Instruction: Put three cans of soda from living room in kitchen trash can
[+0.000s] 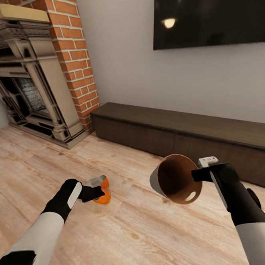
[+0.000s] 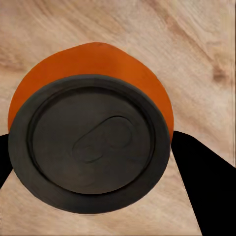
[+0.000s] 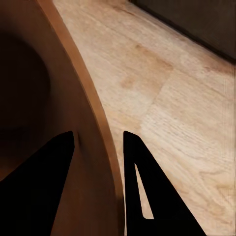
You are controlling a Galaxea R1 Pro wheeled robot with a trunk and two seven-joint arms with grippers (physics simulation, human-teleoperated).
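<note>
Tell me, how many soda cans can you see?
1. An orange soda can is held in the left gripper above the wood floor, left of the trash can the right gripper holds. Others may be out of view.

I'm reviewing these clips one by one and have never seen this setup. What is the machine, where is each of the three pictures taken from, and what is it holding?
These are simulator renders of a two-armed wheeled robot. The head view looks down over both arms in a living room with a brick fireplace, TV and low dark cabinet. The other two views come from cameras near each gripper. The left gripper is closed on an orange soda can, seen top-on in its wrist view. The right gripper pinches the rim of the tilted bin, one finger inside, one outside.
</note>
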